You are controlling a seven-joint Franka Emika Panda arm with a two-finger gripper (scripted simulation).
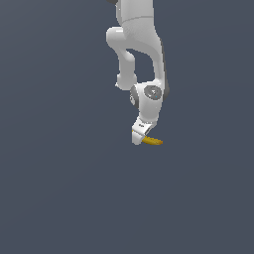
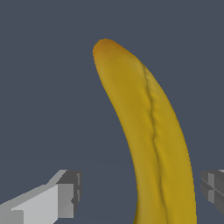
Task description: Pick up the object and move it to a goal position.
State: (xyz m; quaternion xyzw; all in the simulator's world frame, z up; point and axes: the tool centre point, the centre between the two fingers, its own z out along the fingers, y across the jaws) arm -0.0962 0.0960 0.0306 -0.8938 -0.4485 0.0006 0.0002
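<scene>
The object, a slim curved yellow banana [image 1: 153,141], lies on the dark grey floor and sticks out toward the exterior view's right from under my gripper [image 1: 138,139]. Seen from the wrist, the banana [image 2: 148,127] runs lengthwise between the two fingers, its brownish tip pointing away from the camera. My gripper [image 2: 140,190] is open and straddles it. One grey finger [image 2: 65,194] stands well clear of the banana on one side. The other finger [image 2: 213,187] is close to it, with a narrow gap showing. The banana's near end is cut off by the frame edge.
The white arm [image 1: 141,54] reaches down from the top of the exterior view. A plain dark grey floor [image 1: 59,188] lies all around. No goal marker shows in either view.
</scene>
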